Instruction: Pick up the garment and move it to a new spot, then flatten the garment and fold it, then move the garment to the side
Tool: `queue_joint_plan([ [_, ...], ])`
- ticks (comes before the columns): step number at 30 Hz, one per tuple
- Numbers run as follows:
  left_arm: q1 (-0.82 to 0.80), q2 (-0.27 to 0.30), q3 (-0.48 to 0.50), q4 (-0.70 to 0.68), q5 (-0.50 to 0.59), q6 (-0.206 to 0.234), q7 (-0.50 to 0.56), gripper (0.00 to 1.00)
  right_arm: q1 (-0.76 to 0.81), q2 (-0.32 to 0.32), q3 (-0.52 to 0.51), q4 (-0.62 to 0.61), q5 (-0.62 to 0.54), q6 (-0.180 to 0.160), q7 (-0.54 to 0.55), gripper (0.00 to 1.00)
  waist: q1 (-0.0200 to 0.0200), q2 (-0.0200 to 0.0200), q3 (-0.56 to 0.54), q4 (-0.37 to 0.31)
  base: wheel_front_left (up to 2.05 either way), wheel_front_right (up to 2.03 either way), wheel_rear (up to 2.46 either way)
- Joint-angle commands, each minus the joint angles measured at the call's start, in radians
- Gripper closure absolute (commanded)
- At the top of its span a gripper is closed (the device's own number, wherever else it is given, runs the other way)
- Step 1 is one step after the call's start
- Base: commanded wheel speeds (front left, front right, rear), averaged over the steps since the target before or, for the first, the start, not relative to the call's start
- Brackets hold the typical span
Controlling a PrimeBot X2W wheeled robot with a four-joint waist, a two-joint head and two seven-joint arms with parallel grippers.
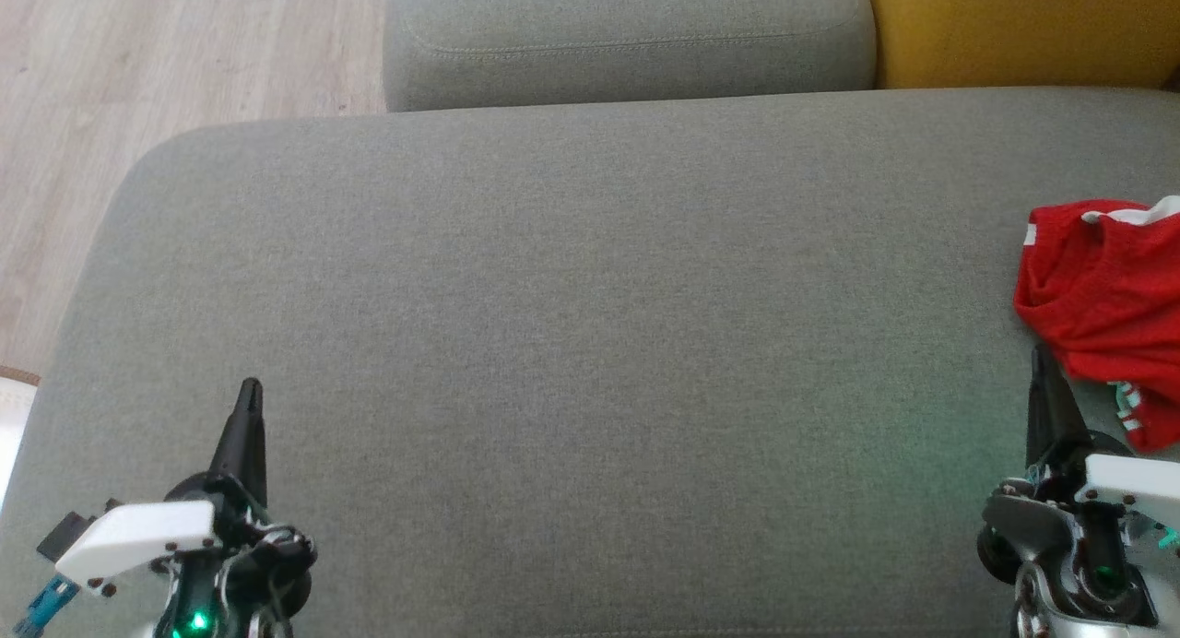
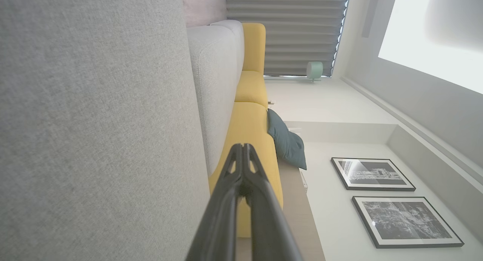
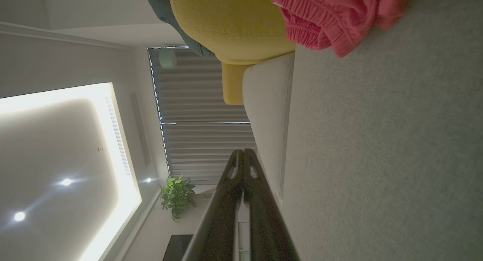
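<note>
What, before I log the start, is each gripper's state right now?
Left gripper: closed, empty.
Right gripper: closed, empty, near the red garment.

I see the crumpled red fabric garment [image 1: 1102, 297] lying at the far right of the broad grey fabric seat cushion [image 1: 553, 343], just beside my right gripper [image 1: 1040, 352]. My left gripper [image 1: 250, 386] sits well apart, at lower left.

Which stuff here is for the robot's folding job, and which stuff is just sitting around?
For the job: red garment, grey sofa seat it lies on.
Just sitting around: yellow sofa part, teal pillow, framed pictures, green plant.
</note>
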State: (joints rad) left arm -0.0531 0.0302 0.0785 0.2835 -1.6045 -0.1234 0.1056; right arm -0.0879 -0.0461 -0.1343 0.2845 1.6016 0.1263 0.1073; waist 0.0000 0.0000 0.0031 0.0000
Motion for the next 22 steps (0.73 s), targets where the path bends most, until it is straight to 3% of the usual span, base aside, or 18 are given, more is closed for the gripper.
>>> queue_joint_plan([
  [1,-0.055,0.020,0.035,-0.038,-0.004,-0.007,0.008,1.00,-0.020,-0.004,0.021,-0.040,0.007,0.004,0.006,1.00,0.0000,0.0000,0.000,0.000,0.00,0.00,0.00],
  [22,-0.055,0.020,0.035,-0.038,-0.004,-0.007,0.008,1.00,-0.020,-0.004,0.021,-0.040,0.007,0.004,0.006,1.00,0.0000,0.0000,0.000,0.000,0.00,0.00,0.00],
])
